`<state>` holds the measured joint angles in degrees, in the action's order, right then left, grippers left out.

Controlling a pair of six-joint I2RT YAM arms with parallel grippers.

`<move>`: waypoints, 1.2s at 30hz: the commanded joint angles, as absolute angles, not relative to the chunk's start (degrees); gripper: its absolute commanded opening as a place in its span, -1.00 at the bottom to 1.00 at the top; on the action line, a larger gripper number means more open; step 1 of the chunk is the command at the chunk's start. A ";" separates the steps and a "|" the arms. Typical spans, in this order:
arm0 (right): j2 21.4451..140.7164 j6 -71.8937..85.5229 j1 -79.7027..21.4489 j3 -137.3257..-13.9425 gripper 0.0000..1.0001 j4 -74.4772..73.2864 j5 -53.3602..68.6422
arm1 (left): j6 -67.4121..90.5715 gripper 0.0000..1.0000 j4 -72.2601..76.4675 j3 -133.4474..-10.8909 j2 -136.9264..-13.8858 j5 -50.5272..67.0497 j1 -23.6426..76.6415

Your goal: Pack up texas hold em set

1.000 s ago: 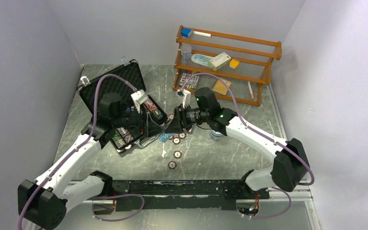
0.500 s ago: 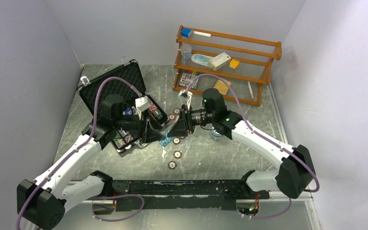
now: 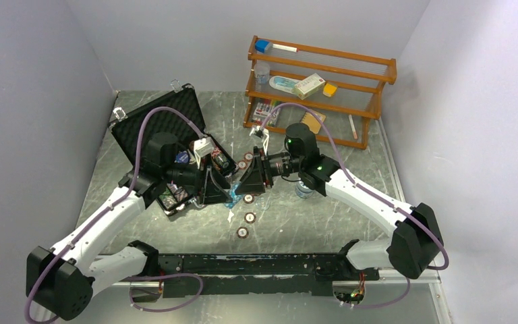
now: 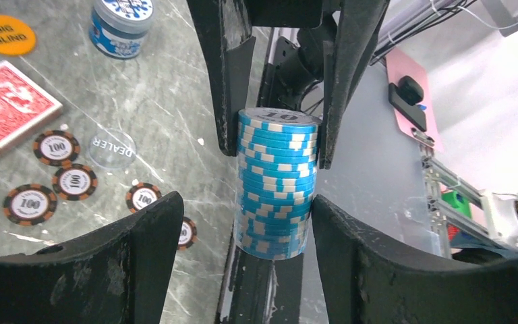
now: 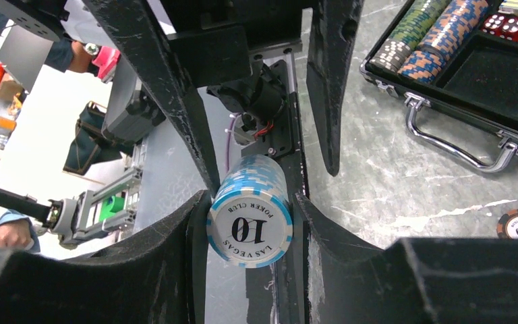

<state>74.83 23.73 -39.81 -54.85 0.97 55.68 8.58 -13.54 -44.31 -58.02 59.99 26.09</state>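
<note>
The stack of blue-white poker chips (image 4: 276,185) lies between the two claws, over the tabletop (image 3: 310,223) and just beside the open black case (image 3: 165,118). The right claw (image 5: 249,206) is clamped on one end of the stack, with a finger pressed to each side. The left claw (image 4: 246,206) straddles the other end with its fingers apart: one touches the chips and the other stands clear of them.

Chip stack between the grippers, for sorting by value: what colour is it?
The chip stack is light blue with white edge spots; the left wrist view shows it best.
</note>
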 commanded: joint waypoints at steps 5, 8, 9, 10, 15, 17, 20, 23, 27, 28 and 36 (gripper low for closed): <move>73.26 23.86 -39.46 -55.76 -0.43 6.47 58.98 | 12.07 0.37 -10.70 -45.03 -58.59 64.09 26.98; 73.43 24.15 -39.46 -55.40 -0.42 7.21 59.15 | 13.63 0.49 -7.95 -43.97 -58.42 66.86 27.30; 73.51 24.19 -39.51 -55.44 -0.43 7.28 59.23 | 13.78 0.54 -7.37 -43.65 -58.26 67.22 27.55; 73.57 24.15 -39.51 -55.50 -0.42 7.34 59.30 | 13.77 0.56 -7.42 -43.49 -58.13 66.80 27.89; 73.83 24.63 -39.61 -55.31 -0.42 8.31 59.82 | 13.33 0.41 -8.44 -43.45 -57.94 65.31 28.28; 73.76 25.11 -39.63 -55.05 -0.42 9.31 60.57 | 12.97 0.24 -8.90 -43.59 -58.04 64.65 28.29; 73.32 25.15 -39.66 -54.84 -0.41 9.60 60.35 | 12.52 -0.05 -9.25 -43.77 -58.01 64.19 28.32; 73.21 25.18 -39.77 -55.06 -0.39 9.13 59.78 | 12.01 -0.48 -8.96 -43.77 -58.02 64.32 28.36; 72.92 24.56 -39.77 -55.99 0.28 5.58 54.58 | 12.12 -0.86 -9.57 -44.13 -57.92 60.47 28.39; 72.23 24.27 -39.69 -55.92 0.48 4.92 51.77 | 12.36 -0.86 -10.31 -44.34 -57.98 57.83 28.36; 61.97 26.97 -39.20 -51.52 0.79 1.04 8.95 | 22.70 -0.86 -13.69 -44.21 -56.94 27.37 28.21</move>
<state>66.65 25.21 -39.57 -53.34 3.11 34.15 15.51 -13.41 -44.14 -58.57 46.15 27.99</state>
